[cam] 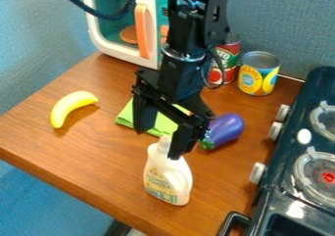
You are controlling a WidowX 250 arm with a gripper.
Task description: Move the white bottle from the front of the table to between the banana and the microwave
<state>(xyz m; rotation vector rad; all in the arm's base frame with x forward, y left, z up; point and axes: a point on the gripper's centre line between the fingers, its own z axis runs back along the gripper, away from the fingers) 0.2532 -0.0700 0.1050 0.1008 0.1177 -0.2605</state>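
The black gripper (158, 143) is seen hanging over the wooden surface (98, 152), its fingers (186, 137) held open, with a gap left between them. Just below, the white plastic bottle (168, 178) is stood upright on its base, its narrow top lined up with that gap; from this angle, it cannot be told whether the top is touched. By this upright stance, the neck is presented to the fingers from above. A printed label with a green-blue lower band is carried on the bottle's front. Behind it, a green cloth (167, 127) is laid flat, and a purple toy eggplant (226, 129) is placed on its side just beside the cloth, green end toward the bottle. A yellow toy banana (72, 106) is set apart on the other side. At the back, a red-and-green labelled can (226, 63) and a yellow-and-blue labelled can (258, 76) are stood upright near a toy microwave (93, 34), probably grouped there as pantry goods. A dark toy stove (317, 83) is placed alongside the surface.
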